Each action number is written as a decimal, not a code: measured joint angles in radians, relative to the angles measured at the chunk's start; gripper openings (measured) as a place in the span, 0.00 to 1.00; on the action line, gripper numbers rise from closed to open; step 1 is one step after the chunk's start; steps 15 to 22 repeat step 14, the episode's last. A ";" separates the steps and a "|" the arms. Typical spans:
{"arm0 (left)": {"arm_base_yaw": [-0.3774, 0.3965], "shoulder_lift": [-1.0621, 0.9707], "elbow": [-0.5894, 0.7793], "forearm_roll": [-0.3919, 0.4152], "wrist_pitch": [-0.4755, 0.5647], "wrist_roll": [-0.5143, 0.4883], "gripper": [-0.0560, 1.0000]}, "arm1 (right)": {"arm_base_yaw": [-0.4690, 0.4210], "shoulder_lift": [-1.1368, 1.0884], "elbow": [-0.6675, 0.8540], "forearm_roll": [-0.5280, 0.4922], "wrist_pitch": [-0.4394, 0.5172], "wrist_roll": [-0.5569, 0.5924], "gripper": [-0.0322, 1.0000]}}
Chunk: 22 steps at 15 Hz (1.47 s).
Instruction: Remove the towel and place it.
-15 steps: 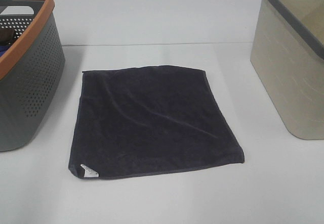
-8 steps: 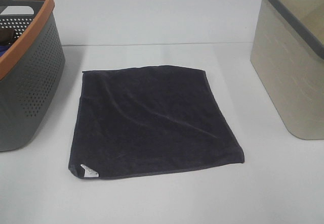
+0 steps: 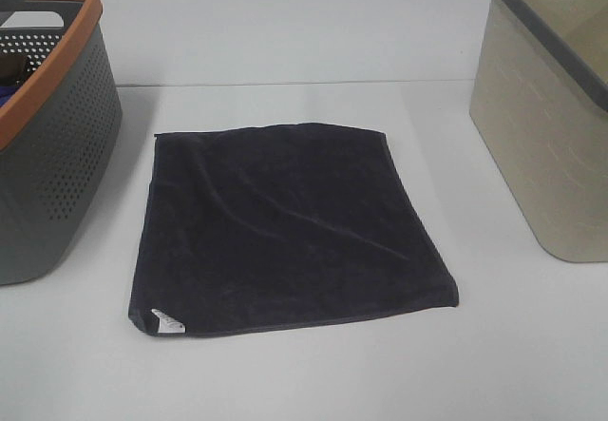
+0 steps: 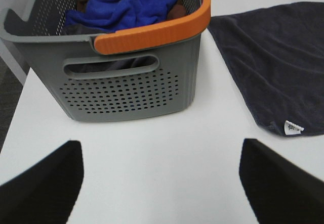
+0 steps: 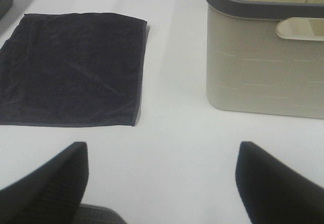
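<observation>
The dark navy towel (image 3: pixel 285 226) lies spread flat on the white table between the two baskets, its small white tag (image 3: pixel 165 321) at the near left corner. It also shows in the left wrist view (image 4: pixel 276 62) and in the right wrist view (image 5: pixel 71 62). My left gripper (image 4: pixel 159 181) is open and empty above the table in front of the grey basket. My right gripper (image 5: pixel 159 181) is open and empty above the table near the beige basket. Neither gripper shows in the exterior view.
A grey perforated basket with an orange rim (image 3: pixel 52 145) stands at the left and holds blue and brown cloths (image 4: pixel 126 4). A beige basket with a dark grey rim (image 3: pixel 551 126) stands at the right; it also shows in the right wrist view (image 5: pixel 263 62).
</observation>
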State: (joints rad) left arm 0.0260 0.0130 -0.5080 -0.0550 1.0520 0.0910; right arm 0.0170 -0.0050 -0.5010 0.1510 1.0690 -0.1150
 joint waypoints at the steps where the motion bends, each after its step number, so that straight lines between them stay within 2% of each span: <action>1: 0.000 -0.015 0.000 0.000 0.000 0.000 0.81 | 0.000 -0.002 0.000 0.000 0.000 0.000 0.76; 22: 0.000 -0.018 0.000 0.000 0.000 0.000 0.81 | 0.000 -0.002 0.000 0.000 0.000 0.000 0.76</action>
